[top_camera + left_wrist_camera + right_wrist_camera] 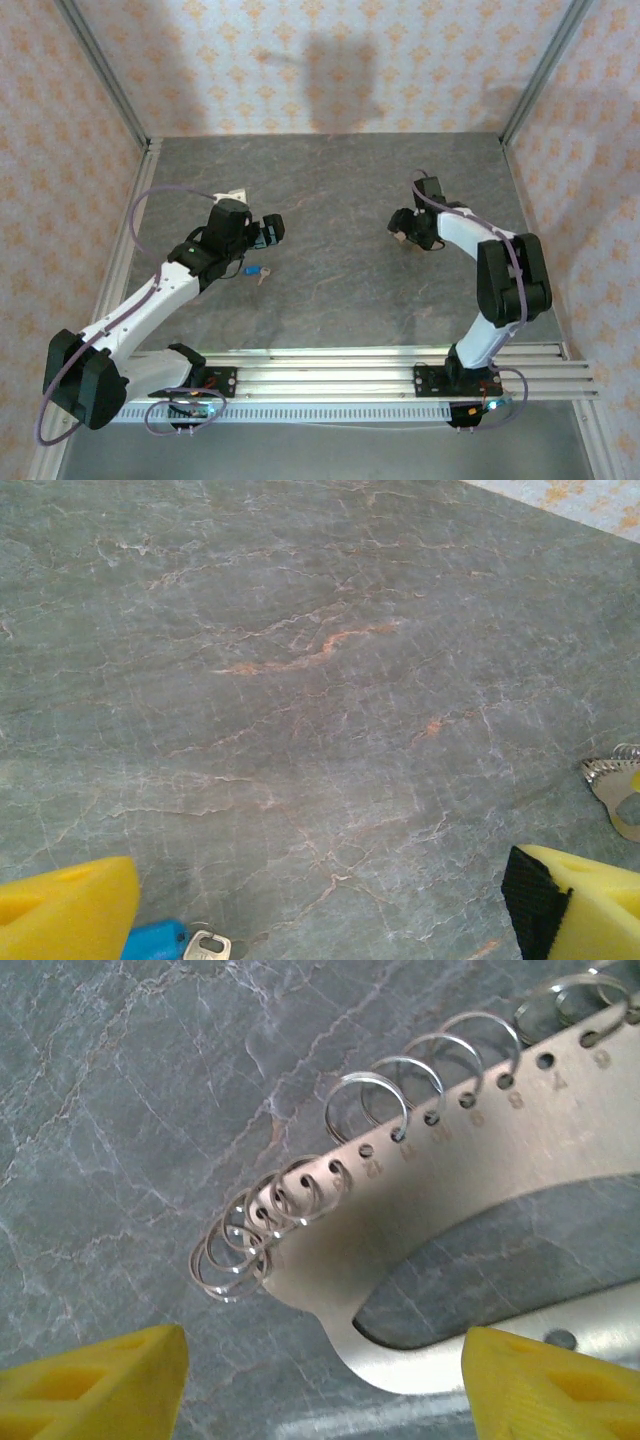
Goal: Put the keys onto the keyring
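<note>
Grey veined table (340, 190) inside walls (300, 60) papered in a pale orange print carries both of the task's things. A blue-headed key (255, 270) lies on the left half, about midway between the near and far edges and just nearside of the left gripper (272, 230). That gripper's fingers stand wide apart with nothing between them, and in its wrist view the key peeks in at the bottom beside the left finger.

The keyring (480, 1210) lies flat on the right half of the table, well apart from the key. It is a pale metal plate with a row of numbered holes, some carrying split rings (370, 1110) and others empty. The right gripper (320, 1390) hangs low over it, its yellow fingers (90, 1380) parted and straddling the plate's rounded end. Bare table shows between the left finger and the metal, so I judge nothing is clamped yet.

The step in hand looks like securing the keyring so the other arm can bring the key. To do it well, the fingers should close across the solid body of the plate, clear of the rings, and squarely enough that the thin metal cannot pivot or skate away. Leaving one of the larger rings turned toward the left side of the table would give the key an easier approach
</note>
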